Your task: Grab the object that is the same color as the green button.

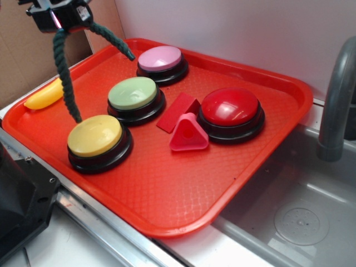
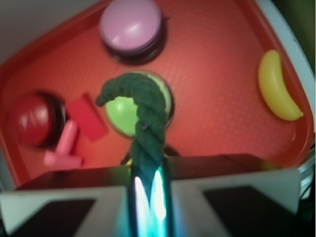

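My gripper (image 1: 60, 21) is high at the top left of the exterior view, shut on the dark green twisted rope (image 1: 65, 78). The rope hangs in the air in two strands: one drops toward the yellow button, the other slants toward the pink button. In the wrist view the rope (image 2: 143, 118) rises from between the closed jaws of my gripper (image 2: 148, 195) and curls over the green button (image 2: 123, 112). The pale-green domed button (image 1: 133, 93) sits on its black base in the left middle of the red tray (image 1: 167, 194).
On the tray stand a yellow-topped button (image 1: 95, 136), a pink-topped button (image 1: 160, 59), a red button (image 1: 230, 107), a red block (image 1: 177, 111) and a pink triangle piece (image 1: 188, 134). A yellow banana (image 1: 44, 95) lies at the tray's left edge. A sink (image 1: 300, 217) and grey faucet (image 1: 336, 94) are at the right.
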Available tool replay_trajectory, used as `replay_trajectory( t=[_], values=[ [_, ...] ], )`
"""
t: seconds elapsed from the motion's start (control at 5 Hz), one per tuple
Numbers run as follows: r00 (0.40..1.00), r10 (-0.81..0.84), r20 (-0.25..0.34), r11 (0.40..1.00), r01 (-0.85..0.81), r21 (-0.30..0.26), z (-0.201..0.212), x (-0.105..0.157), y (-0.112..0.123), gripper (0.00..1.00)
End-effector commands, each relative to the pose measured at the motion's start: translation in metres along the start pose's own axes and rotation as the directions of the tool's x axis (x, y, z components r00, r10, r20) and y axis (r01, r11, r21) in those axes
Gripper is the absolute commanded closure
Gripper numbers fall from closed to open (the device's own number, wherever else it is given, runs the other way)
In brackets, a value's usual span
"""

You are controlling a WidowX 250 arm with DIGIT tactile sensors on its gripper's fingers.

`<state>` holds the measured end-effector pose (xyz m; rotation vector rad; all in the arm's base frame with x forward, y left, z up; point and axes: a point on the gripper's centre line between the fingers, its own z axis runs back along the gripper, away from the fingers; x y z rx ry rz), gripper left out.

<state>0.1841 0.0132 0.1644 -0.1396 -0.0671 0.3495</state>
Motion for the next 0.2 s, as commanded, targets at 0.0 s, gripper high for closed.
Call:
replay_trajectory(
  t=[0.0],
  values=[
    [0.976, -0.213, -0.048, 0.976, 0.215, 0.042, 0.0059, -0.0183, -0.0084, 1.00]
  ],
)
